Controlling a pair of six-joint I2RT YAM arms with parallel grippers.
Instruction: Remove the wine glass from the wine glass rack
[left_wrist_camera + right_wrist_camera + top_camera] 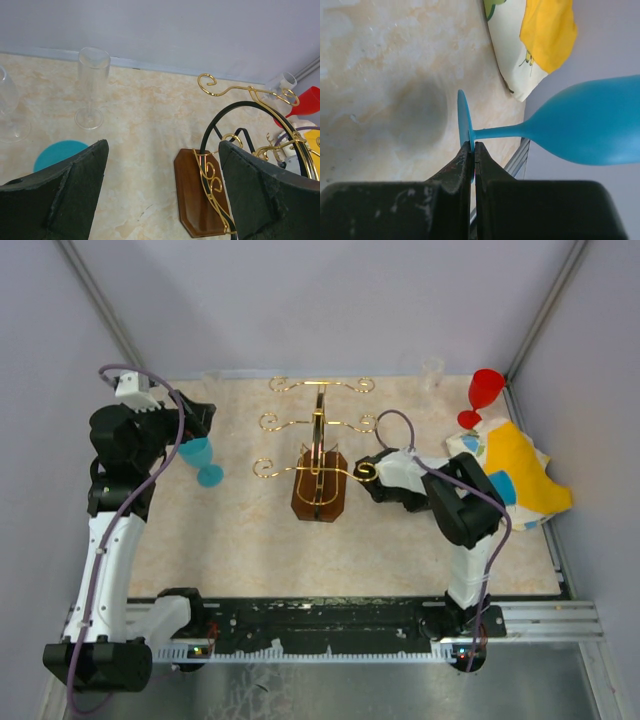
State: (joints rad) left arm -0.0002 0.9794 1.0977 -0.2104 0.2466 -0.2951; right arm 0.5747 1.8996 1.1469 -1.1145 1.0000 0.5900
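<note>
Now | right tool (471, 147) clenched on foot rim of wine glass (580, 125), clear of wine glass rack (320, 455) | stem roughly upright, bowl toward 3 o'clock in right wrist view | left tool (162, 147) released, empty | likely next: stand it upright on bench (380, 75)

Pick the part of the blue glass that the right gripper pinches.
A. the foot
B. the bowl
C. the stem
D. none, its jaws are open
A: the right gripper is shut on the blue glass at the rim of its round foot, with stem and bowl clear of the fingers.
</note>
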